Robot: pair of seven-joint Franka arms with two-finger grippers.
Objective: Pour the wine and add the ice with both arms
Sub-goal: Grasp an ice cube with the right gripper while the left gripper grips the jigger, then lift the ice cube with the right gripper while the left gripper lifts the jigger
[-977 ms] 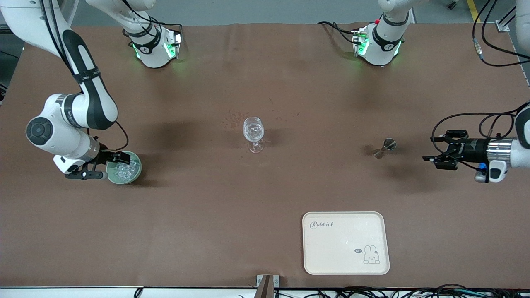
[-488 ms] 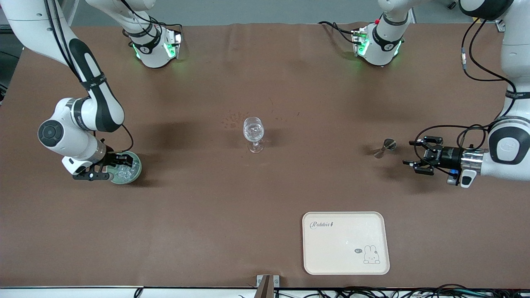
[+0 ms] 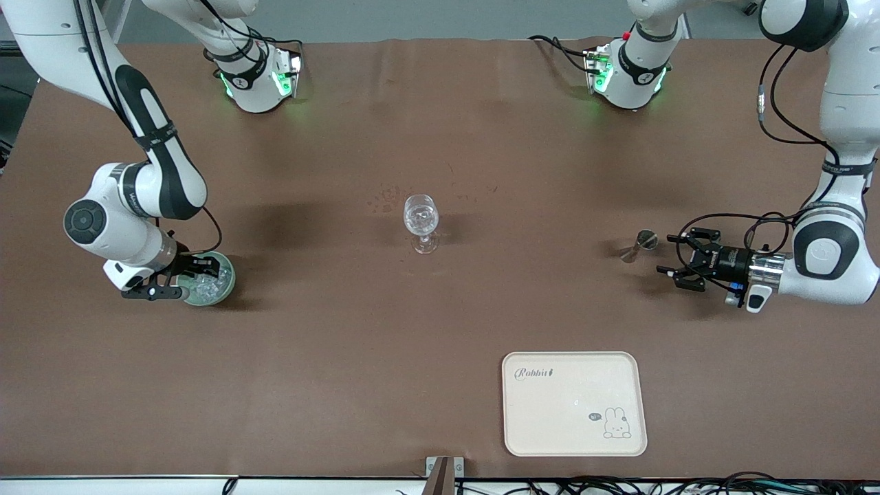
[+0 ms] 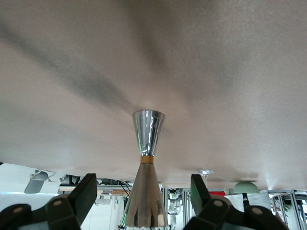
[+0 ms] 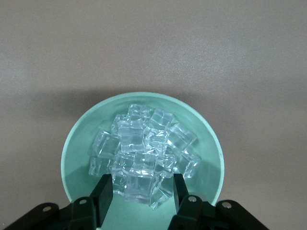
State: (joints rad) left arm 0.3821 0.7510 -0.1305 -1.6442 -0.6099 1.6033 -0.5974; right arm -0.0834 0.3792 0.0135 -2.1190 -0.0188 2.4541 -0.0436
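A pale green bowl (image 3: 229, 278) (image 5: 213, 143) heaped with ice (image 3: 210, 284) (image 5: 144, 139) sits at the right arm's end of the table. My right gripper (image 3: 191, 277) (image 5: 140, 184) reaches into the bowl, its fingers part-open around a clump of cubes. A steel jigger (image 3: 639, 245) (image 4: 147, 139) stands upright toward the left arm's end. My left gripper (image 3: 670, 254) (image 4: 143, 184) is level with it and just short of it, open and holding nothing. A stemmed glass (image 3: 421, 218) (image 4: 204, 171) stands mid-table. Wine is out of view.
A cream tray (image 3: 574, 440) with a rabbit drawing lies nearer the front camera than the jigger. Both arm bases stand along the table edge farthest from the camera. Brown cloth covers the table.
My left gripper has travelled in toward the jigger. The right gripper's fingers have narrowed around the ice cubes in the bowl.
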